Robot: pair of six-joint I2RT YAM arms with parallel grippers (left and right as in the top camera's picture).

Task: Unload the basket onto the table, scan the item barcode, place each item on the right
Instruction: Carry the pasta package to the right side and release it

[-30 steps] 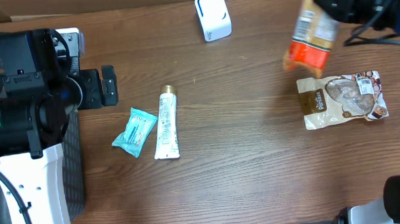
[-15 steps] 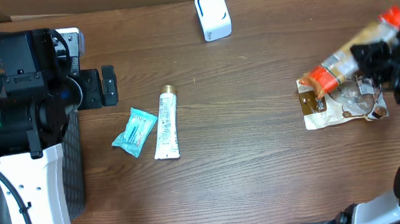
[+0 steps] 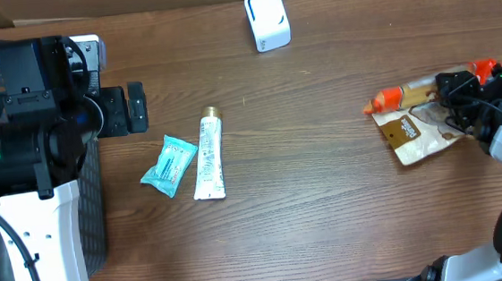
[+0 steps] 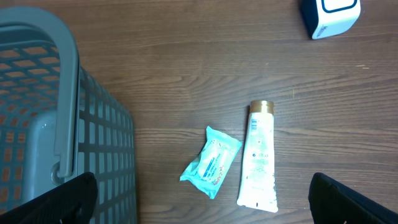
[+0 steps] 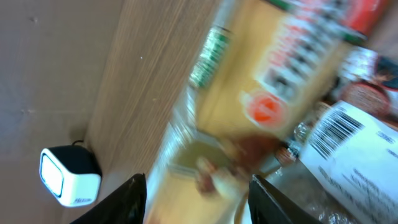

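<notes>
Right side: tan plastic packet with orange-red ends (image 3: 396,98), held up near the white cube scanner (image 3: 267,20) a second ago, now lies across the brown foil pouch (image 3: 417,136) on the tabletop. Right hand (image 3: 452,99) is low over it; the wrist view is too blurred to tell whether its fingers have let go. Left hand (image 3: 136,107) is spread wide and empty. Probably this item's scan is done and it is being set aside.
</notes>
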